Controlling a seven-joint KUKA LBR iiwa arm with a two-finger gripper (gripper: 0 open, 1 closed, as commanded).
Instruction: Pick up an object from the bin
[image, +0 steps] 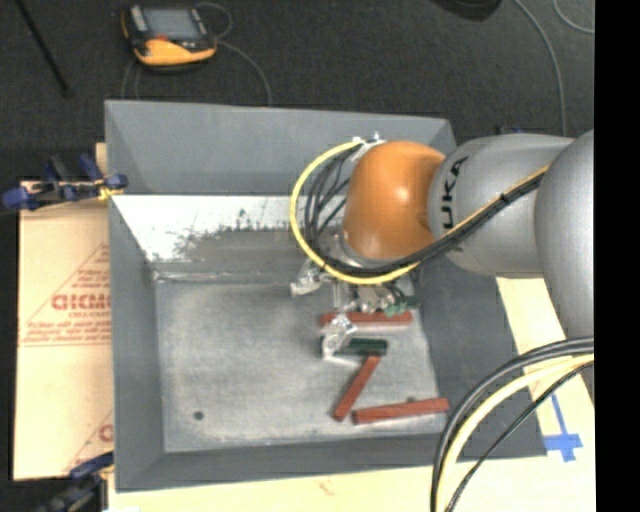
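Grey bin floor lying mostly bare, sticks clustering at right. Gripper hanging open, gripping nothing; lower fingertip sitting just beside red-brown stick and dark green stick. Risk: closing off-centre, pushing sticks aside or catching both.

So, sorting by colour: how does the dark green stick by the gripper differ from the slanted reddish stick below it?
The dark green stick looks shorter and lies roughly level; the slanted reddish stick looks longer and tilts up to the right. The green one is closer to the gripper than the reddish one. Both are slim bars on the bin floor.
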